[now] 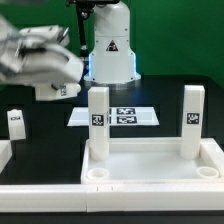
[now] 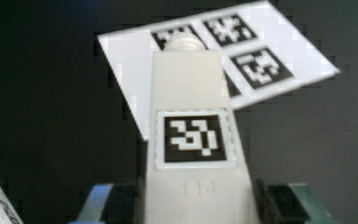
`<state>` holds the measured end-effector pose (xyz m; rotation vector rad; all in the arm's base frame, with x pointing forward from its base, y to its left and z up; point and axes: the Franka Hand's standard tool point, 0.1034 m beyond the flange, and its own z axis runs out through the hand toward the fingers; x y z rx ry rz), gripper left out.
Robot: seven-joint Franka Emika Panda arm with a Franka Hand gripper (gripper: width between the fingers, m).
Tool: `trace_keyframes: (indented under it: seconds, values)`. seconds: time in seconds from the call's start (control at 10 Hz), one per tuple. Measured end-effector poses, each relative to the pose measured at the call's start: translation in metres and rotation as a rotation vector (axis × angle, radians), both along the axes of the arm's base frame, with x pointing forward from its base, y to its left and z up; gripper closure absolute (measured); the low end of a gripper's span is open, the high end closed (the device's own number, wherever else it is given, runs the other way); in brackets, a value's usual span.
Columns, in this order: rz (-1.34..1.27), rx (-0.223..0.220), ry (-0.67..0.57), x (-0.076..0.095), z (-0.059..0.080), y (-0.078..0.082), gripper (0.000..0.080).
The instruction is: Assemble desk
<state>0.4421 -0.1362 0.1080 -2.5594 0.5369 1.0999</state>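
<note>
Desk tabletop [image 1: 150, 185] of white rimmed plastic carries two upright tagged legs [image 1: 98, 120]. End effector [image 2: 195, 198] apparently straddles one white blocky leg [image 2: 194, 110]; the leg is clamped.

Two legs [image 1: 98, 118] stand upright on the tabletop [image 1: 150, 172] — a third leg [image 1: 15, 123] lies apart.

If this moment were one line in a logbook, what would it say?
tabletop: two legs upright at far corners | front sockets: empty | gripper: fingers either side of a leg, grip closed
</note>
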Motion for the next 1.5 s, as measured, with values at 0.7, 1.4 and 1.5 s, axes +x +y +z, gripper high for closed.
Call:
trace_keyframes:
  seconds: [0.7, 1.4, 1.5]
  values:
    - [0.123, -0.15, -0.572, 0.086, 0.072, 0.001, 0.0515]
    - [0.13, -0.414, -1.142, 0.145, 0.111, 0.072, 0.0515]
    - [0.11, -0.433, -1.212, 0.145, 0.116, 0.099, 0.0515]
